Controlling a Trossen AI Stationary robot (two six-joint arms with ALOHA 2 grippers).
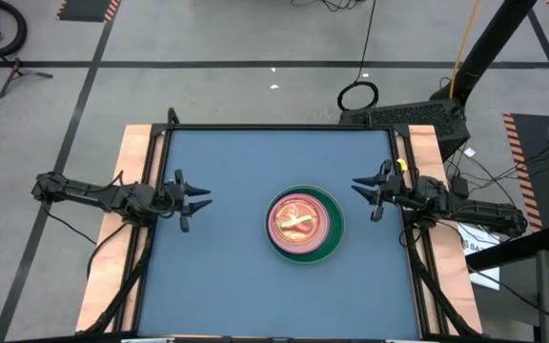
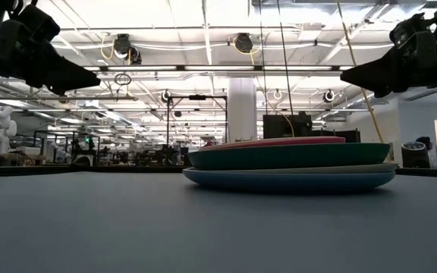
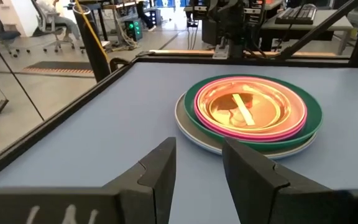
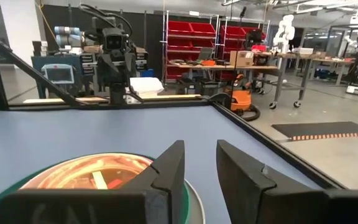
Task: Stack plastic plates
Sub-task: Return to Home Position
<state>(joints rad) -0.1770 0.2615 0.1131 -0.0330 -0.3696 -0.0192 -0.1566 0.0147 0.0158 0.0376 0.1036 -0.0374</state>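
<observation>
The plastic plates sit in one stack right of the table's middle. In the low view the stack has a blue plate at the bottom resting on the table, then a pale one, a dark green one and a pink one. The left wrist view shows smaller glossy pink-orange plates nested on top. My left gripper hovers open to the left of the stack, its fingers pointing at it. My right gripper hovers open near the stack's upper right, above the table.
The blue table top has a dark raised frame with wooden side boards. Both arms reach in from the left and right edges. Beyond the far edge are cables and a stand on the floor.
</observation>
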